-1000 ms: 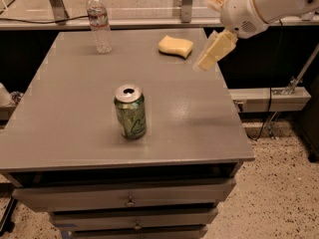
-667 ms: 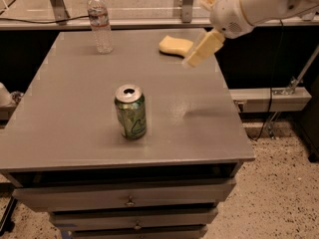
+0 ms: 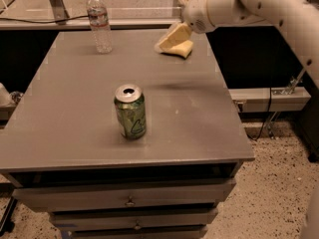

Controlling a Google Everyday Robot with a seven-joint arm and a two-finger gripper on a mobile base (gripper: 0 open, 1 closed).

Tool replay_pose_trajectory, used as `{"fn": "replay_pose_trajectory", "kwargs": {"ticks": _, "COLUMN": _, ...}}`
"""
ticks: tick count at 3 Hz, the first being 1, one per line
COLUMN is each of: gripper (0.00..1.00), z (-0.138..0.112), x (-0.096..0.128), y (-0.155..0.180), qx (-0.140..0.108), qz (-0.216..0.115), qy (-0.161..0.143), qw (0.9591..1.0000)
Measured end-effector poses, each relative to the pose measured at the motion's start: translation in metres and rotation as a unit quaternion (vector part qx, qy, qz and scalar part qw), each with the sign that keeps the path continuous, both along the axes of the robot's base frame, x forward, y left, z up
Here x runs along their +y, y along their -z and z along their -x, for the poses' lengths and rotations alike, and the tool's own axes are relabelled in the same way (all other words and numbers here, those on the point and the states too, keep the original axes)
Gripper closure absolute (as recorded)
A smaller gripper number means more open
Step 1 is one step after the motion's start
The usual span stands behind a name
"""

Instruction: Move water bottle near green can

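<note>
Read no text, brand, number or sign anywhere. Saw a white-and-red label band round the small clear ribbed plastic water bottle, at 11 o'clock from the green aluminium soda can, but could not make out one letter on it. Found only pale swirl markings on that can, mid-way across the grey metal tabletop, with no word among them. Spotted the pale yellow gripper at 1 o'clock from the can, over the far edge of the tabletop, bearing no legible mark.
</note>
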State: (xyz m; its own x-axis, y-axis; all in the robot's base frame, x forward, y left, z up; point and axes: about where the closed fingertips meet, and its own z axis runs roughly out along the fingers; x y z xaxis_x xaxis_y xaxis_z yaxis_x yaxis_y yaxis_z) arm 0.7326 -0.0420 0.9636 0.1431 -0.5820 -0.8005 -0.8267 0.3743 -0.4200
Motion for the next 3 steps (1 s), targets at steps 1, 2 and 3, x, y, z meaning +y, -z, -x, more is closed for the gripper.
{"fn": "replay_pose_trajectory", "kwargs": {"ticks": 1, "gripper": 0.0, "z": -0.034, "x": 0.023, "y": 0.002, "qx": -0.005, "qz": -0.05, "qy": 0.015, "qw": 0.9986}}
{"fn": "replay_pose_trajectory", "kwargs": {"ticks": 2, "gripper": 0.0, "z": -0.064, "x": 0.037, "y": 0.002, "qx": -0.011, "qz": -0.09, "qy": 0.045, "qw": 0.9949}}
{"fn": "replay_pose_trajectory", "kwargs": {"ticks": 3, "gripper": 0.0, "z": -0.088, "x": 0.065, "y": 0.001, "qx": -0.006, "qz": -0.127, "qy": 0.051, "qw": 0.9905}}
